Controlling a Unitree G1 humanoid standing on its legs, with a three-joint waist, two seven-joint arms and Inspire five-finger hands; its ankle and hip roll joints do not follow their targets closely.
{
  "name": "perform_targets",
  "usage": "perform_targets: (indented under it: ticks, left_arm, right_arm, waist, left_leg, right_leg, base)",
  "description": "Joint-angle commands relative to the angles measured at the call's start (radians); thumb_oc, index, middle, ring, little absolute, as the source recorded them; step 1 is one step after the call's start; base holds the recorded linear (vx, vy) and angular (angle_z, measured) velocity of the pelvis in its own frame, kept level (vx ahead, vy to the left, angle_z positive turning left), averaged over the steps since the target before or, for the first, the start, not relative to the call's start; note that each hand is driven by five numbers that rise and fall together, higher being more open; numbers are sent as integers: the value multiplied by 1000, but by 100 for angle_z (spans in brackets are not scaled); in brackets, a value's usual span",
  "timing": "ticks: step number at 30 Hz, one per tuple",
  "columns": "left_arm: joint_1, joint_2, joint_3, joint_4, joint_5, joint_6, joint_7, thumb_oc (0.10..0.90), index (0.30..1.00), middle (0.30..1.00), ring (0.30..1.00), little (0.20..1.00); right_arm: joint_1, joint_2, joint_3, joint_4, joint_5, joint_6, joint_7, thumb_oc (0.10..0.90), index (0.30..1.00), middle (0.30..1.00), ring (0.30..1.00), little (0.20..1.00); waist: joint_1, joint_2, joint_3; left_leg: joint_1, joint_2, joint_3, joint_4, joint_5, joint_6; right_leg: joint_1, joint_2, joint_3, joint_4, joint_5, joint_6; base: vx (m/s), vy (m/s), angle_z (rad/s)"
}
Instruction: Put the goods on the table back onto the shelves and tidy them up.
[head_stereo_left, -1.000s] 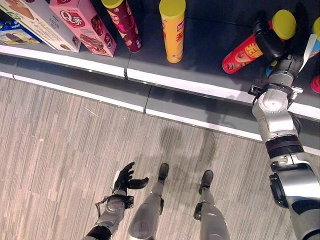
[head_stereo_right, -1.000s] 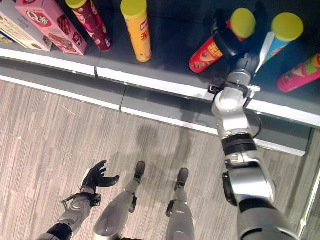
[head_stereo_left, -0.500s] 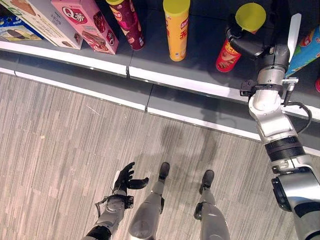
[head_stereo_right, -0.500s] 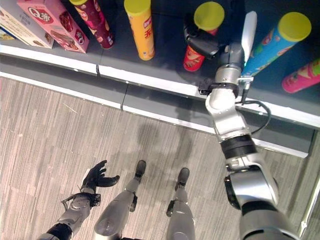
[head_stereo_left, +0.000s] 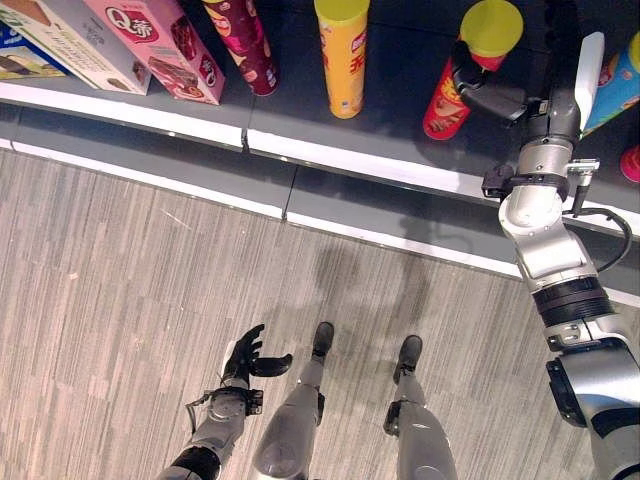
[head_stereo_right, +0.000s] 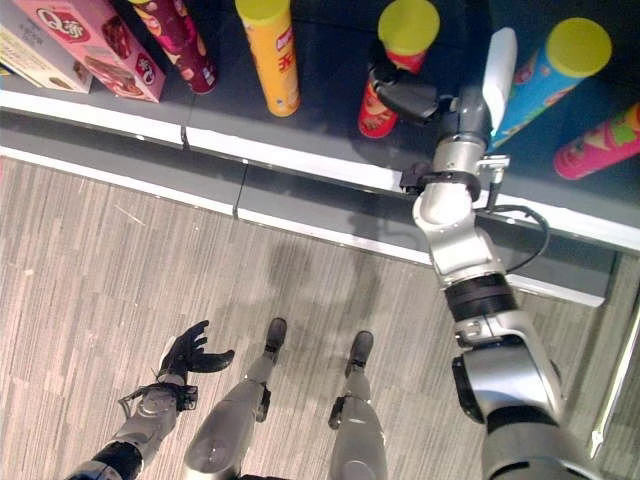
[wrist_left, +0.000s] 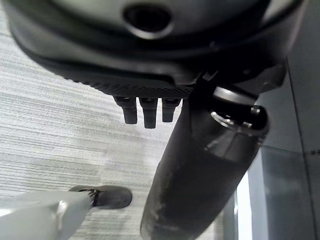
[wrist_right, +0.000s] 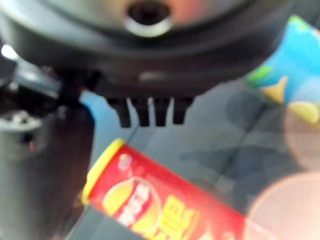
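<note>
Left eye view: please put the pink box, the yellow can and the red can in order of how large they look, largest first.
1. pink box, clearly the largest, although the picture's edge cuts it.
2. and 3. yellow can and red can look nearly alike; each is seen at a different slant, so I do not rank them.

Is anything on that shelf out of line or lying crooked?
No. At the shelf's right end a pink can only looks slanted; it, the red can by the right hand and the neighbouring cans stand upright.
</note>
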Motion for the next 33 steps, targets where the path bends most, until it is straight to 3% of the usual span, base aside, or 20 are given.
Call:
perform_targets:
  ticks: [1,6,8,9,12,17,19,21,23,24,25,30,31,33]
  left_arm:
    - [56,37,4,14,14,-18,0,800,900,900,900,900]
    - [47,19,23,23,39,-6,2,800,900,900,900,900]
    - [53,12,35,27,59,1,-8,800,900,900,900,900]
    - [65,10,42,28,89,4,-20,800,900,900,900,900]
    - [82,9,47,19,118,7,-34,800,900,900,900,900]
    - [106,12,55,10,138,8,-50,800,900,900,900,900]
    - [120,20,71,6,139,11,-55,800,900,900,900,900]
    - [120,20,72,6,139,11,-55,800,900,900,900,900]
    - [118,39,92,16,149,18,-57,800,900,900,900,900]
    - [118,47,103,21,152,24,-57,800,900,900,900,900]
    - [127,64,129,17,149,29,-57,800,900,900,900,900]
    - [126,65,129,17,149,29,-57,800,900,900,900,900]
    - [160,95,200,8,126,36,-77,800,900,900,900,900]
    - [170,86,209,17,119,32,-80,800,900,900,900,900]
  right_arm:
    - [43,-54,-58,-254,-117,-76,-41,800,900,900,900,900]
    - [283,47,-81,-459,-45,-139,84,800,900,900,900,900]
    - [413,58,-61,-542,39,-182,208,800,900,900,900,900]
    - [514,61,-39,-593,141,-207,324,800,900,900,900,900]
    - [632,60,-29,-639,210,-217,417,800,900,900,900,900]
    - [727,70,-66,-623,216,-206,436,800,900,900,900,900]
    - [741,81,-87,-609,196,-193,435,800,900,900,900,900]
    - [741,82,-87,-610,195,-192,435,800,900,900,900,900]
    - [751,91,-103,-594,150,-172,418,800,900,900,900,900]
    - [754,96,-116,-589,139,-167,411,800,900,900,900,900]
    - [756,93,-135,-591,122,-164,400,800,900,900,900,900]
    - [756,94,-135,-591,121,-163,400,800,900,900,900,900]
    - [734,22,-236,-591,98,-163,358,800,900,900,900,900]
    - [750,-27,-297,-616,106,-169,356,800,900,900,900,900]
  waist:
    - [-16,-26,-63]
    - [-49,-43,-75]
    - [-69,-58,-88]
    - [-91,-77,-106]
    - [-120,-98,-138]
    - [-167,-127,-192]
    - [-199,-146,-210]
    - [-193,-148,-209]
    - [-213,-163,-206]
    - [-212,-165,-205]
    - [-202,-166,-204]
    - [-202,-168,-205]
    - [-174,-203,-268]
    - [-189,-206,-289]
  left_leg:
    - [19,39,38,1,-110,-40]
    - [28,44,49,1,-111,-44]
    - [39,50,61,1,-114,-47]
    - [58,58,77,1,-119,-48]
    - [91,64,107,1,-134,-45]
    - [150,64,169,1,-166,-31]
    - [190,58,230,1,-193,-8]
    - [192,58,237,1,-195,-8]
    - [230,85,326,1,-206,3]
    - [243,107,358,9,-209,-1]
    - [277,151,419,38,-225,-11]
    - [275,150,420,38,-222,-11]
    - [349,236,587,124,-267,-63]
    - [378,294,606,163,-261,-95]
  right_leg:
    - [58,-56,7,73,-170,85]
    - [67,-56,5,71,-168,84]
    - [78,-51,8,66,-168,84]
    - [92,-43,16,58,-166,85]
    - [113,-35,33,43,-157,88]
    - [131,-28,88,17,-137,97]
    - [107,-27,149,30,-107,116]
    - [105,-26,156,31,-107,116]
    - [49,-11,183,110,-104,130]
    - [43,-21,156,125,-103,133]
    - [54,-68,50,124,-92,121]
    - [52,-69,50,122,-90,121]
    - [158,-144,-215,48,-83,131]
    - [176,-96,-176,50,-108,115]
  base:
    - [5,-3,3]
    - [1,-6,-1]
    - [20,-50,-6]
    - [26,-43,-12]
    - [54,-6,-22]
    - [46,101,-47]
    - [-9,180,-63]
    - [-25,48,-112]
    - [-81,-18,-102]
    - [-41,-195,-67]
    - [-7,-168,-146]
    - [46,-103,-133]
    - [292,-549,9]
    - [299,-538,-100]
